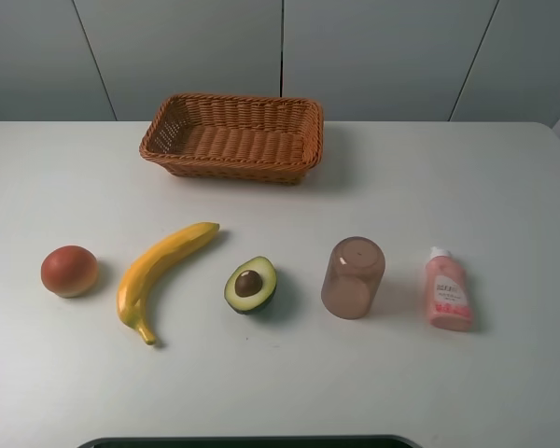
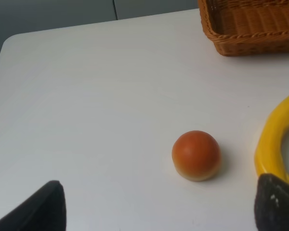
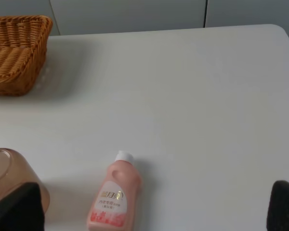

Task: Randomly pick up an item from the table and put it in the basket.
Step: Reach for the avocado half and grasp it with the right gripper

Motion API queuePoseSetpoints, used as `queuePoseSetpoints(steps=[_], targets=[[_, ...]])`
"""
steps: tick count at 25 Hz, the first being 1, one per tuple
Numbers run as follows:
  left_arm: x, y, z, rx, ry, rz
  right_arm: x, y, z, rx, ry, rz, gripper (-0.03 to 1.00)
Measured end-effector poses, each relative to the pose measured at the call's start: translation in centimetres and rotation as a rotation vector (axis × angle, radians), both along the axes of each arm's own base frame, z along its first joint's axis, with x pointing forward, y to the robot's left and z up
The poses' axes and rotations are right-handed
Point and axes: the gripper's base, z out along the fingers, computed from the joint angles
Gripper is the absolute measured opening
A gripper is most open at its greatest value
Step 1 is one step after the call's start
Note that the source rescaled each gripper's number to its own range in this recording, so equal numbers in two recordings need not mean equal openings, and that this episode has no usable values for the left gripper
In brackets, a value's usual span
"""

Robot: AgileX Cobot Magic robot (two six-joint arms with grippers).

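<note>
The halved avocado (image 1: 251, 285) lies cut face up with its brown pit showing, at the front middle of the white table (image 1: 429, 187). The woven orange-brown basket (image 1: 233, 135) stands empty at the back middle; a corner of it shows in the left wrist view (image 2: 250, 29) and in the right wrist view (image 3: 17, 53). My left gripper (image 2: 156, 214) is open and empty above the table, short of the red-orange fruit. My right gripper (image 3: 149, 214) is open and empty, short of the pink bottle. Neither gripper shows in the high view. The avocado shows in neither wrist view.
A round red-orange fruit (image 1: 69, 271) (image 2: 196, 155) lies at front left, a yellow banana (image 1: 161, 273) (image 2: 274, 139) beside it. A brownish translucent cup (image 1: 353, 277) (image 3: 12, 178) stands upside down right of the avocado. A pink bottle (image 1: 447, 291) (image 3: 114, 192) lies further right.
</note>
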Motion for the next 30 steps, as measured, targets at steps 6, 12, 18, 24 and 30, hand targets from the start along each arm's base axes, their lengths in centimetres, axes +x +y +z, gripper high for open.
queuePoseSetpoints(steps=[6, 12, 18, 24, 30], targets=[[0.0, 0.0, 0.0, 0.000, 0.000, 0.000, 0.0, 0.0, 0.0, 0.000, 0.000, 0.000, 1.00], [0.0, 0.0, 0.0, 0.000, 0.000, 0.000, 0.0, 0.0, 0.0, 0.000, 0.000, 0.000, 1.00], [0.0, 0.0, 0.0, 0.000, 0.000, 0.000, 0.0, 0.0, 0.0, 0.002, 0.000, -0.001, 1.00], [0.0, 0.0, 0.0, 0.000, 0.000, 0.000, 0.0, 0.1, 0.0, 0.020, 0.000, -0.004, 1.00], [0.0, 0.0, 0.0, 0.000, 0.000, 0.000, 0.7, 0.0, 2.0, -0.019, 0.027, 0.020, 1.00]])
